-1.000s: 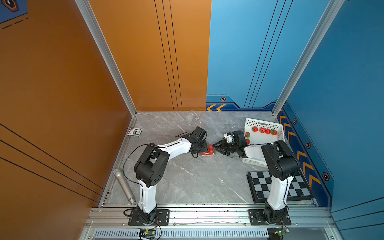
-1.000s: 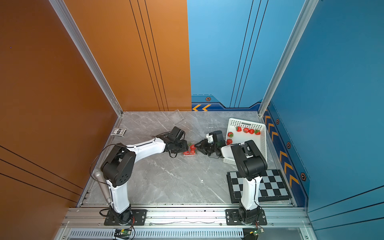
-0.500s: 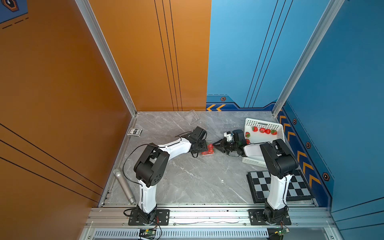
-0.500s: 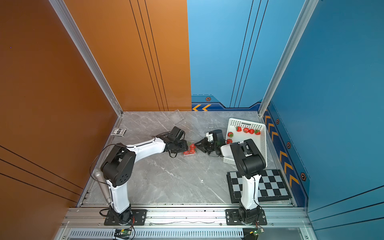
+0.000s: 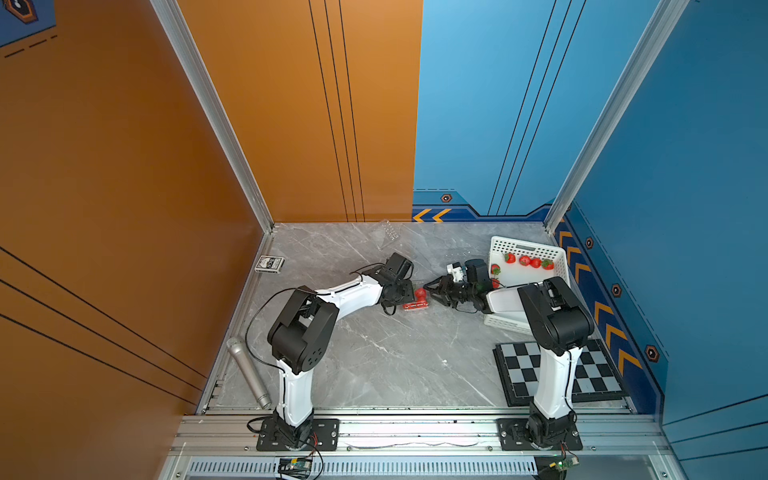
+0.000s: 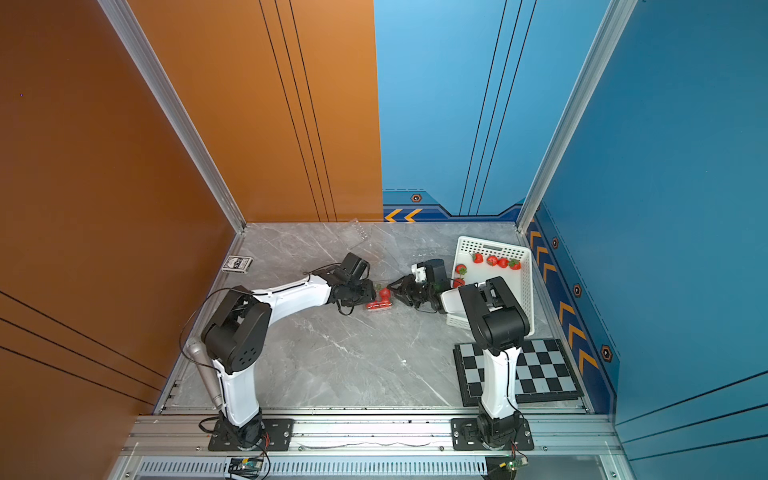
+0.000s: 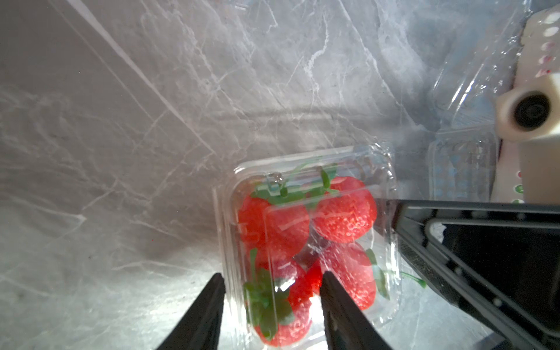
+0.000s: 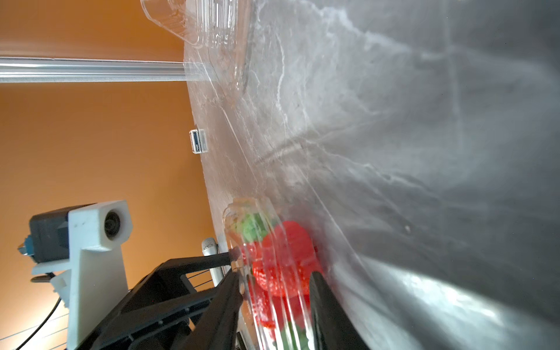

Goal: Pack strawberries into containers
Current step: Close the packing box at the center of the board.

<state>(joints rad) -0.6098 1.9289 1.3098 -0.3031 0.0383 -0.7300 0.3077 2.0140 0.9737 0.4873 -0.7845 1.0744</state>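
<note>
Read the grey marble table (image 5: 374, 365) in both top views as a clock face, with twelve at the far wall and six at the arms' bases. A pack of cards (image 5: 269, 264) lies at ten by the orange wall, and a silver microphone (image 5: 248, 372) lies along the edge at eight. The left arm stretches from seven towards the middle. The left claw (image 7: 271, 275) sits low at the nine o'clock end of a clear box (image 7: 303, 159). Its two fingers stand apart astride that end, one outside the wall and one over the top, and I cannot tell whether they pinch it. The box rests on the table just on the twelve side of centre and holds four strawberries (image 7: 344, 209), packed two by two beneath clear plastic. At twelve, close to the far wall, lies an empty clear box (image 5: 388, 232). The right claw (image 8: 277, 275) faces the filled box from three o'clock, fingers parted with the box's end between them, and I cannot tell whether it is grasping or released. Towards one lies another clear box (image 7: 460, 172). At two stands a white basket (image 5: 524, 248) with loose strawberries (image 5: 524, 261), four of them in a row at its far end. A checkerboard (image 5: 598, 374) lies at four, partly hidden by the right arm.
</note>
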